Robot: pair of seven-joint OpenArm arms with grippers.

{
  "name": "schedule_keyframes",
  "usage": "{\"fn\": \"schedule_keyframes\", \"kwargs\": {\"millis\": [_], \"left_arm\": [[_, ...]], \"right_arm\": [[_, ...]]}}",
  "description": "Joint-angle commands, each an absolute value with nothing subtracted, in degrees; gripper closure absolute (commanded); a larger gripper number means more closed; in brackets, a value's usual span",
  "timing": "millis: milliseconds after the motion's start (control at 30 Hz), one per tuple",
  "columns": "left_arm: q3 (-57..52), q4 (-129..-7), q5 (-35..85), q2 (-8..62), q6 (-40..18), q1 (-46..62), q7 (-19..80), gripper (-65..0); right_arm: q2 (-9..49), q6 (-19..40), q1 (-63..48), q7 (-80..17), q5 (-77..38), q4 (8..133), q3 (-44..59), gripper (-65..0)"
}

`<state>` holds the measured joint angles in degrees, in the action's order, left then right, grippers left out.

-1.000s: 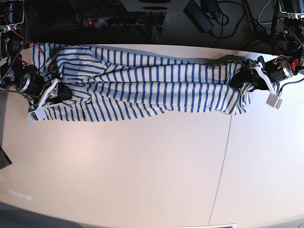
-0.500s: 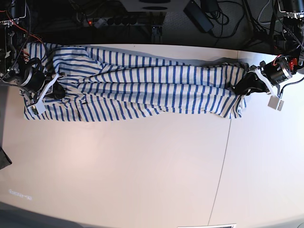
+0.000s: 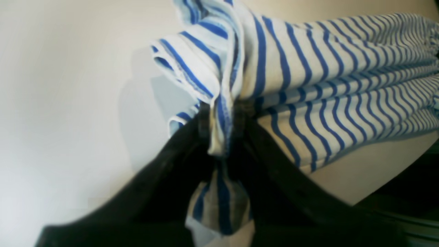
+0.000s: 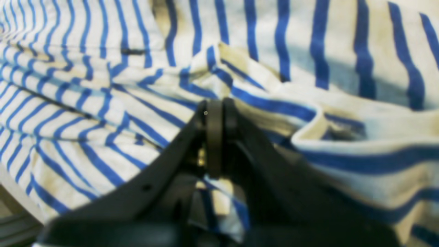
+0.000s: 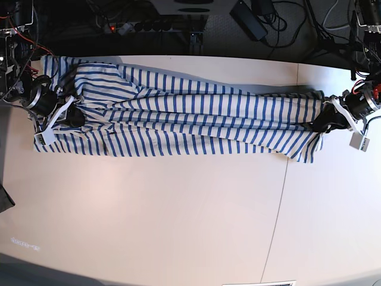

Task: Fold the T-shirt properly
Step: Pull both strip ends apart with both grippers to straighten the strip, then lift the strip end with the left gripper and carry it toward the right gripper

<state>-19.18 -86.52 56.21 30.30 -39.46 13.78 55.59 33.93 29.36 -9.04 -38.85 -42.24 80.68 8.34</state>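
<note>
The blue-striped white T-shirt (image 5: 184, 116) lies stretched in a long band across the far part of the table. My left gripper (image 5: 325, 122) is at the base view's right, shut on the shirt's bunched end; in the left wrist view (image 3: 219, 116) the cloth is pinched between the black fingers (image 3: 202, 123). My right gripper (image 5: 72, 115) is at the base view's left, shut on a fold of the shirt (image 4: 274, 103); the right wrist view shows its fingers (image 4: 214, 137) pressed together with cloth under them. The collar label is out of view.
The white table (image 5: 178, 208) stretches bare toward the front, with a seam (image 5: 280, 202) running front to back right of centre. Dark cables and a power strip (image 5: 149, 25) lie beyond the table's far edge. The arms' mounts stand at both far corners.
Both grippers have moved apart, the left one clearly to the right. The shirt has been pulled longer and flatter, with fewer bunched folds.
</note>
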Motion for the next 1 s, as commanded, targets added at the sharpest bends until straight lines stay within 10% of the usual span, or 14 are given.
{"fn": "schedule_keyframes", "kwargs": {"millis": [0,267,500,967], "left_arm": [[-20.27,-87.13,56.86,32.29,-40.0,13.23,54.26,0.0],[-20.27,-87.15,56.99,34.15,-40.0,13.19,54.54,0.0],[-20.34,-87.15,56.55,37.89,-40.0,13.19,55.61,0.0],[-20.21,-112.38,57.41,38.83,-40.0,19.29,58.39,0.0]], "right_arm": [[35.07,32.82,-8.91,-39.79,-40.97,81.69,8.78,0.0],[35.05,32.8,-8.91,-39.92,-42.33,91.2,8.78,0.0],[35.05,32.8,-8.91,-40.1,-42.22,98.61,8.78,-28.5],[30.41,32.82,-8.93,-40.1,-38.68,99.13,9.41,-28.4]]}}
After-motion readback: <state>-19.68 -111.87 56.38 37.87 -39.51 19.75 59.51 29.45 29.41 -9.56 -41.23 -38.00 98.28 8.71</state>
